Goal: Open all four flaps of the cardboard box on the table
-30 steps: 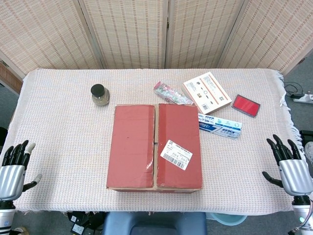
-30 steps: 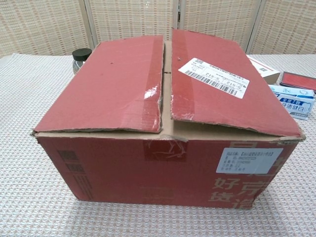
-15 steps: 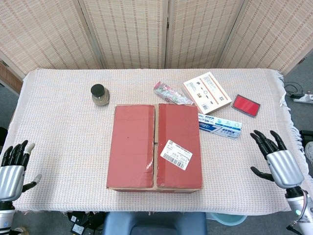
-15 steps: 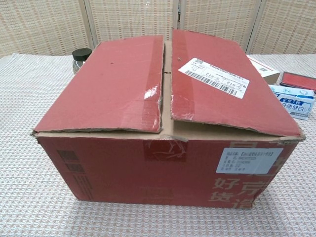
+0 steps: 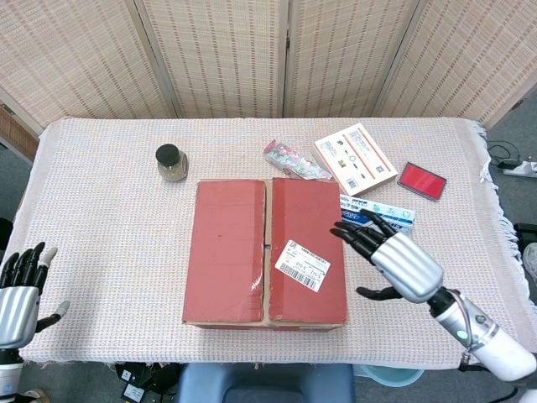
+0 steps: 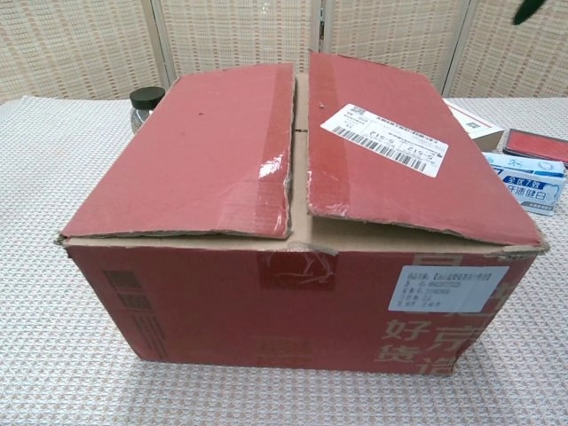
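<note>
The red cardboard box (image 5: 264, 250) stands in the middle of the table, and it fills the chest view (image 6: 302, 222). Both top flaps lie down, the left flap (image 5: 226, 248) meeting the right flap (image 5: 306, 248) along a centre seam. A white shipping label (image 5: 303, 264) is stuck on the right flap. My right hand (image 5: 394, 259) hovers open just right of the box, its fingertips (image 5: 344, 231) reaching over the right flap's edge. One dark fingertip (image 6: 531, 9) shows at the top right of the chest view. My left hand (image 5: 21, 290) stays open at the table's front left corner.
A dark-lidded jar (image 5: 171, 162) stands behind the box on the left. Behind and right of the box lie a patterned packet (image 5: 294, 159), a white flat box (image 5: 355, 158), a red case (image 5: 421, 180) and a blue-white carton (image 5: 377, 216). A woven screen closes off the back.
My right hand has swung in from the table's right edge toward the box, now reaching over the right flap's edge. The left hand stayed put. The box is unchanged.
</note>
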Controlling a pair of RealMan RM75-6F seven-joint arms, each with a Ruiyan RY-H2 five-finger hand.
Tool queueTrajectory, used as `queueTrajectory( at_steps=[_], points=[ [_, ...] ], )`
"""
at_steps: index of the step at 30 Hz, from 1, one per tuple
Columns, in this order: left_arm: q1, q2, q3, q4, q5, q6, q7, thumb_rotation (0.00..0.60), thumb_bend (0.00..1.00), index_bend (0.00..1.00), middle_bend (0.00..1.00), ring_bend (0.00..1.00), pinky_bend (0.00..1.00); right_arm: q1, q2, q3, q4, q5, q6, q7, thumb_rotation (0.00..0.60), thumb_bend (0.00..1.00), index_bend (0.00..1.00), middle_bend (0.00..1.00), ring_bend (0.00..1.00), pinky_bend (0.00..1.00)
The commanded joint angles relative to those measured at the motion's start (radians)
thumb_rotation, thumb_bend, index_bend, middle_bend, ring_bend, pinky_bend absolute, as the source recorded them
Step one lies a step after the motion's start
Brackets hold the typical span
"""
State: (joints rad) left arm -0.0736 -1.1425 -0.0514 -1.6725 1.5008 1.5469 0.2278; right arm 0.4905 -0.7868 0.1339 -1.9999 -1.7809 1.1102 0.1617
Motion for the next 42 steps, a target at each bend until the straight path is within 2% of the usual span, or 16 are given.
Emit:
queueTrajectory(
  at_steps=[1, 2, 4, 8, 16, 21, 27, 42],
  points=[
    [0.002, 0.001, 0.002, 0.001, -0.001, 0.000, -0.004, 0.600, 0.27, 0.00, 0.03, 0.05, 0.00, 0.089, 0.009, 0.023, -0.049, -0.013, -0.100, 0.075, 0.265, 0.19, 0.08, 0.13, 0.20, 0.00],
    [0.003, 0.001, 0.002, 0.001, -0.001, 0.000, -0.006, 0.600, 0.27, 0.00, 0.03, 0.05, 0.00, 0.107, 0.006, 0.027, -0.054, -0.012, -0.118, 0.088, 0.216, 0.18, 0.09, 0.13, 0.19, 0.00],
    [0.005, 0.001, 0.003, 0.004, -0.004, -0.001, -0.009, 0.600, 0.27, 0.00, 0.03, 0.05, 0.00, 0.146, -0.004, 0.037, -0.060, -0.006, -0.155, 0.100, 0.157, 0.15, 0.11, 0.13, 0.18, 0.00],
    [0.005, 0.001, 0.004, 0.007, -0.007, -0.006, -0.015, 0.600, 0.27, 0.00, 0.03, 0.05, 0.00, 0.215, -0.029, 0.060, -0.068, 0.023, -0.221, 0.102, 0.111, 0.13, 0.13, 0.14, 0.20, 0.00],
    [0.006, -0.001, 0.004, 0.013, -0.009, -0.008, -0.025, 0.600, 0.27, 0.00, 0.03, 0.05, 0.00, 0.327, -0.104, 0.097, -0.054, 0.099, -0.341, -0.018, 0.099, 0.13, 0.18, 0.23, 0.27, 0.00],
    [0.010, -0.001, 0.005, 0.020, -0.014, -0.009, -0.031, 0.600, 0.27, 0.00, 0.03, 0.06, 0.00, 0.393, -0.155, 0.112, -0.038, 0.148, -0.411, -0.119, 0.089, 0.14, 0.22, 0.25, 0.27, 0.00],
    [0.016, 0.001, 0.004, 0.028, -0.023, -0.008, -0.042, 0.600, 0.27, 0.00, 0.03, 0.06, 0.00, 0.441, -0.212, 0.117, -0.014, 0.205, -0.445, -0.224, 0.088, 0.14, 0.25, 0.27, 0.27, 0.00],
    [0.019, 0.003, 0.002, 0.038, -0.026, -0.008, -0.051, 0.600, 0.27, 0.00, 0.04, 0.06, 0.00, 0.488, -0.291, 0.072, 0.023, 0.274, -0.469, -0.338, 0.086, 0.14, 0.32, 0.32, 0.29, 0.00]
  ],
)
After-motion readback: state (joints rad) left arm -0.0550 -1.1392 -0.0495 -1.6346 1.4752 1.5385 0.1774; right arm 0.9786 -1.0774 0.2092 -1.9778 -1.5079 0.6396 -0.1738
